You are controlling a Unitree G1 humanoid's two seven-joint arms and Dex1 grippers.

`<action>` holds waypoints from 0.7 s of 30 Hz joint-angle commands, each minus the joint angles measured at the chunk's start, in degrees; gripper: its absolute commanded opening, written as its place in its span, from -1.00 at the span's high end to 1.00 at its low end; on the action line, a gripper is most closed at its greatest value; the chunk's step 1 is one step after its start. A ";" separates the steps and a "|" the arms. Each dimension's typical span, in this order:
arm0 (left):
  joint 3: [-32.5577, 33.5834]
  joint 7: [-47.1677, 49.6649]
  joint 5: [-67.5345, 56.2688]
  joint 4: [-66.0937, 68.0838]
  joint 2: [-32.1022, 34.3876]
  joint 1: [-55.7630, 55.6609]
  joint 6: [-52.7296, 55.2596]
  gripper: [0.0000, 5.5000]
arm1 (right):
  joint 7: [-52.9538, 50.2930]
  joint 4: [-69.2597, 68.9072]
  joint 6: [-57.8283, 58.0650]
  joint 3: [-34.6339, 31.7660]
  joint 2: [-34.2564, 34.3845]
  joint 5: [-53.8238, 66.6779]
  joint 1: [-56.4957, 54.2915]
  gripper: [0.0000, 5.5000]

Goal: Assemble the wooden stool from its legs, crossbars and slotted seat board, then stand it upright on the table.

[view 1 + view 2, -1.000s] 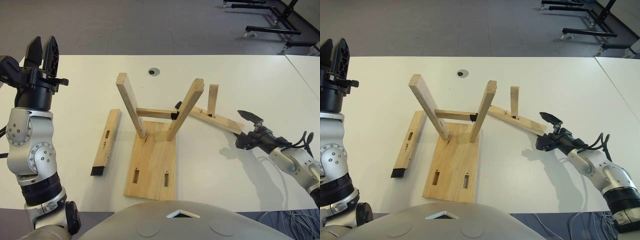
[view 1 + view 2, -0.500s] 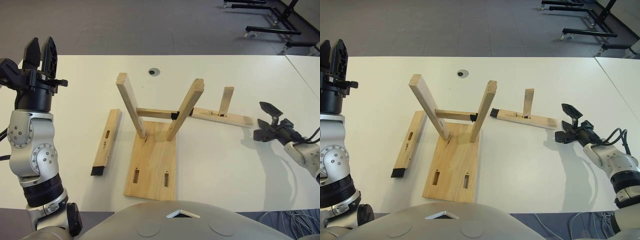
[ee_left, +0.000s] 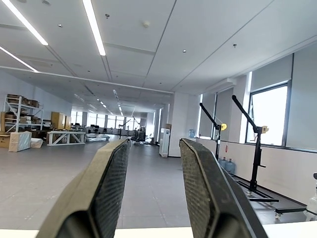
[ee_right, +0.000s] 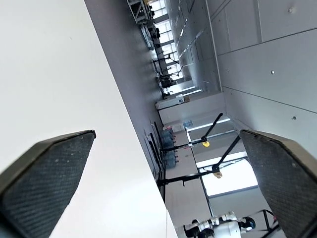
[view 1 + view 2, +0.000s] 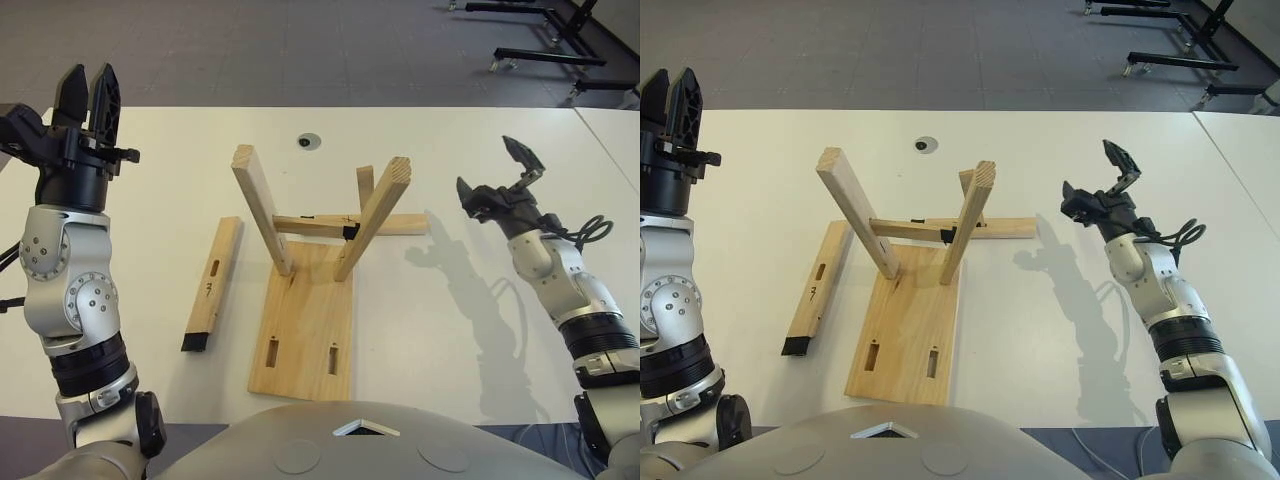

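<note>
The slotted seat board (image 5: 305,330) lies flat on the table (image 5: 160,200), between the two arms and nearer than both grippers. A loose leg (image 5: 211,283) lies beside it, on the left gripper's side. Two tilted legs (image 5: 262,208) joined by a crossbar (image 5: 308,226) stand in the board's far end. Behind them lies another leg (image 5: 405,224), nearest the right gripper (image 5: 487,165), which hangs above the table with fingers spread wide and holds nothing. The left gripper (image 5: 89,75) points upward, fingers slightly parted and bare, well apart from the wood.
</note>
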 commanded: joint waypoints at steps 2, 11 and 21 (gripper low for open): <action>-0.08 -1.13 -0.33 1.57 1.47 -1.78 1.03 0.34 | 4.70 -4.08 3.94 -3.79 4.78 7.56 -1.80 -0.95; -1.64 -2.62 -0.03 3.73 1.62 -5.05 2.08 0.34 | 22.67 -30.81 27.67 -6.10 25.65 48.43 -6.01 -0.95; -2.93 -2.59 0.17 3.56 0.31 -4.68 1.77 0.34 | 20.63 -33.83 37.37 -5.78 25.56 42.33 -10.57 -0.95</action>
